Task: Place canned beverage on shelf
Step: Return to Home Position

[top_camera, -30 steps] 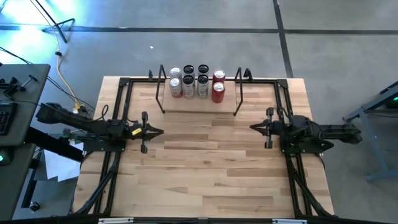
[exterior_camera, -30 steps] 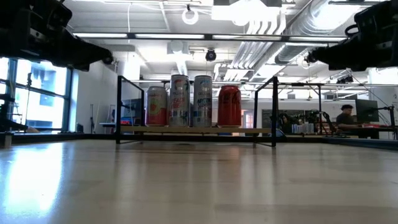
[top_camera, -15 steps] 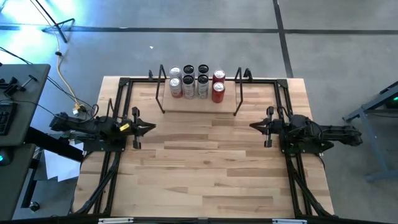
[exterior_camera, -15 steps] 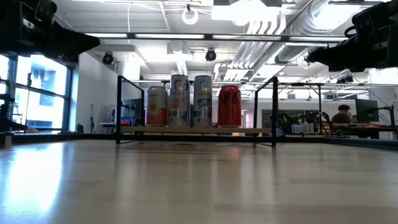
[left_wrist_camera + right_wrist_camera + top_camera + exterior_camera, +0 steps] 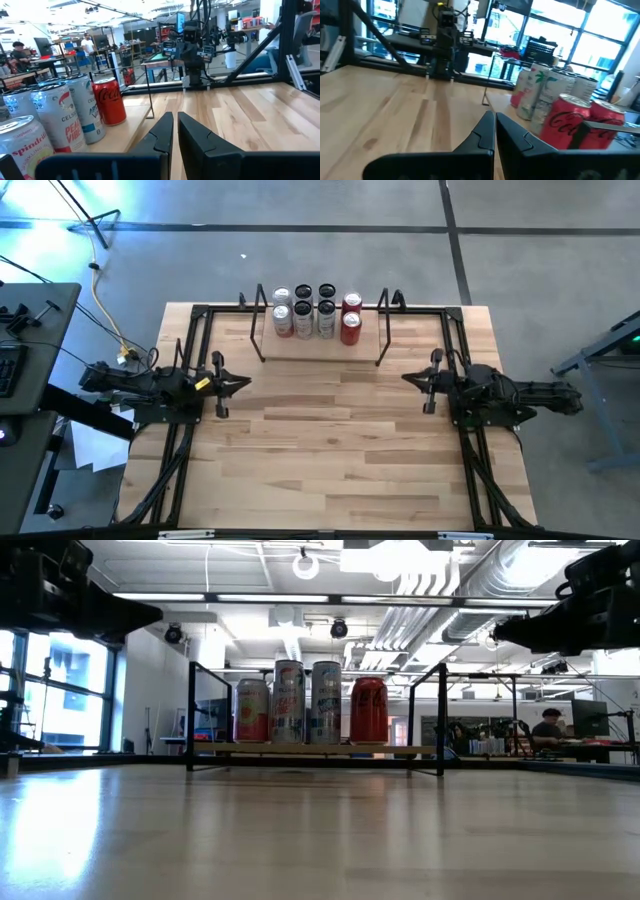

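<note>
Several beverage cans (image 5: 315, 313), white, dark-topped and red, stand upright on their bases on the light-wood shelf (image 5: 320, 350) at the middle of the table's far edge. The low view shows them in a row (image 5: 310, 702) on the plank (image 5: 320, 750) between black uprights. My left gripper (image 5: 243, 383) hovers over the table's left side, pointing level toward the right, shut and empty. My right gripper (image 5: 405, 379) hovers over the right side, pointing left, shut and empty. Each wrist view shows shut fingers (image 5: 175, 120) (image 5: 495, 117) with the cans (image 5: 65, 115) (image 5: 570, 125) off to one side.
Black frame rails (image 5: 185, 370) (image 5: 460, 350) run along the table's left and right sides, under the arms. Bare wood (image 5: 330, 450) spreads across the middle and near half. Beyond the table, a person (image 5: 550, 728) sits at a desk in the room.
My left gripper has drawn back toward the table's left edge, staying shut and level, then come to rest. The cans and the shelf have kept their places.
</note>
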You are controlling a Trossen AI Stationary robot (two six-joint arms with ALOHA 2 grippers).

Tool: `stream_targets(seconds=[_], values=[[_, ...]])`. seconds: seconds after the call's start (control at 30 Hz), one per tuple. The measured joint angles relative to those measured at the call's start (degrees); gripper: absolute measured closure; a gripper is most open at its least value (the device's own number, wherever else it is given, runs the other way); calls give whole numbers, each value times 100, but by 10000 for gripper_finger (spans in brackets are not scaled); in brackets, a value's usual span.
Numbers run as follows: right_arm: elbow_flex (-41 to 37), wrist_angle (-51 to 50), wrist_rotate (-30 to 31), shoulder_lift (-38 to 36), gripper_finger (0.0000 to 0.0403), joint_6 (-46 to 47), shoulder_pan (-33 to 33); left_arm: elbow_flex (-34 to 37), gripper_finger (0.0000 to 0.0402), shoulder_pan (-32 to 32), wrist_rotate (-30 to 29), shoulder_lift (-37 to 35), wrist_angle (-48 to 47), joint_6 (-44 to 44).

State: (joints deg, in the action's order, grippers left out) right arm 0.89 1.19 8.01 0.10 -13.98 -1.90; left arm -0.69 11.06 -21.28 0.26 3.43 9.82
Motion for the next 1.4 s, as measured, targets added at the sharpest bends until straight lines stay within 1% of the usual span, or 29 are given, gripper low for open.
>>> stream_targets(seconds=[0.07, 0.17, 0.27, 0.33, 0.4, 0.47, 0.6, 0.7, 1.4], values=[[0, 22, 138, 0, 403, -46, 0, 0, 383, -61, 2, 5, 1, 28], [0, 77, 558, 0, 403, -28, -1, 1, 383, -213, 79, 6, 3, 80], [0, 123, 946, 0, 403, 64, 0, 0, 383, -452, 443, 6, -19, 23], [0, 137, 1080, 0, 403, 204, -1, 0, 383, -602, 732, 6, -66, -92], [0, 138, 1096, 0, 403, 312, -1, 0, 383, -706, 868, 6, -67, -249], [0, 136, 1084, 21, 403, 370, -1, 0, 383, -770, 871, 6, -82, -310], [0, 136, 1077, 35, 403, 123, 0, 0, 383, -839, 872, 10, -89, -314], [0, 136, 1058, 35, 403, -44, -1, 0, 383, -843, 868, 10, -88, -272], [0, 133, 1056, 35, 402, 2, -1, 0, 383, -843, 855, 10, -62, -221]])
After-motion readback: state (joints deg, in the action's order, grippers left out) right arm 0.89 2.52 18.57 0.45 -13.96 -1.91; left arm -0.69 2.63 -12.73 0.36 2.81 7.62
